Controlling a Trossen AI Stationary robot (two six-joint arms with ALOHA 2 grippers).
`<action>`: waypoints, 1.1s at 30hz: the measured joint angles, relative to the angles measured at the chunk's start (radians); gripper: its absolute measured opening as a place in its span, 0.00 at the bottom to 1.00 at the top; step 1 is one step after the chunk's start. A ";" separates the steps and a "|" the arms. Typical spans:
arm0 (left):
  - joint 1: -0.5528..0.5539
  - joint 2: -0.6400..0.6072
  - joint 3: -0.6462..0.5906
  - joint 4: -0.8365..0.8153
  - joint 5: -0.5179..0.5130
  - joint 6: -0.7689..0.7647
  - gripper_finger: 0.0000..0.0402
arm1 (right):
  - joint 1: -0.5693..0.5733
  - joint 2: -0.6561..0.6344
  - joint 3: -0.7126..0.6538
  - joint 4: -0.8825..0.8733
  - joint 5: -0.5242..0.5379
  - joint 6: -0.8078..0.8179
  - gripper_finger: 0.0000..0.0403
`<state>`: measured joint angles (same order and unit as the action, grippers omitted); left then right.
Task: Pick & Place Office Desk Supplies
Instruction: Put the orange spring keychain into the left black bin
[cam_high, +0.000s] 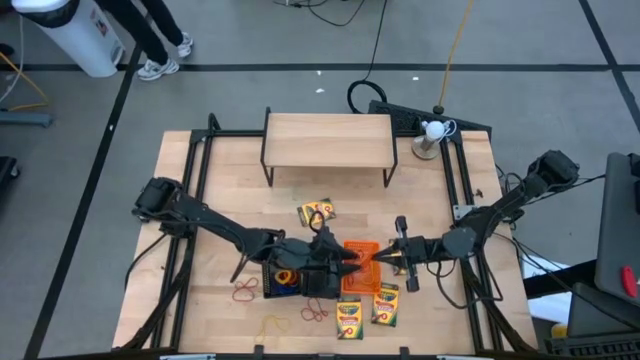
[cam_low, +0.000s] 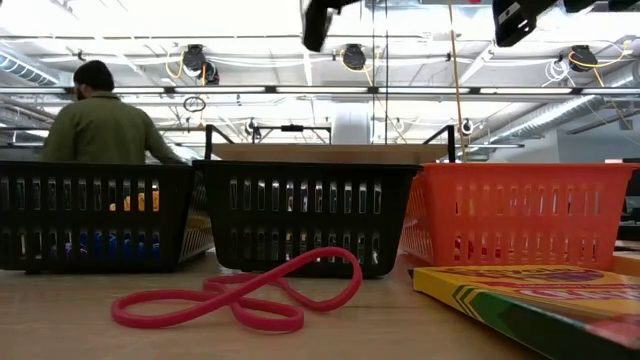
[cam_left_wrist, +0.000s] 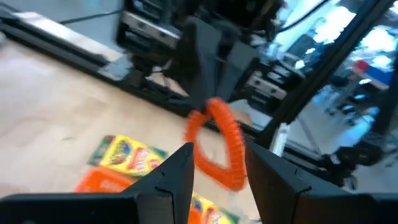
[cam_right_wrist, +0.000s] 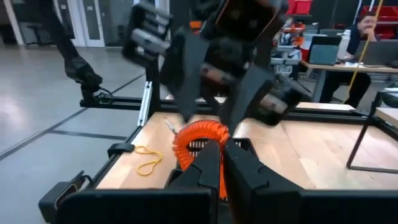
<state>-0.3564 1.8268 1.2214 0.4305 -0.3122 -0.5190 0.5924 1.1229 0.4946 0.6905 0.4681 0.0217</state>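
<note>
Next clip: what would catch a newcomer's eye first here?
Both grippers meet mid-table above the trays: the left gripper has an orange spiral coil between its part-open fingers, with the shut right gripper holding that coil. Low down, a red rubber band lies looped before the black tray, with the orange tray beside it.

arms: dark, jointed | cables: black, trailing | jaws: black, angular

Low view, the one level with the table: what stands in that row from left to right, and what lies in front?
Row: black mesh tray → second black mesh tray → orange mesh tray. In front: red rubber band → crayon box.
</note>
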 joint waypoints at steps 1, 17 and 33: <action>0.002 0.016 0.000 0.023 0.016 -0.002 0.36 | -0.003 0.000 0.000 0.002 -0.002 0.000 0.00; 0.040 0.100 0.109 0.010 0.162 0.075 0.34 | -0.034 0.048 0.002 0.028 -0.045 0.037 0.00; 0.006 0.089 0.125 -0.165 0.164 0.040 0.05 | -0.035 0.051 0.000 0.022 -0.037 0.006 0.01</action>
<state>-0.3502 1.9157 1.3464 0.2657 -0.1478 -0.4792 0.5575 1.1736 0.4946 0.7123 0.4310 0.0281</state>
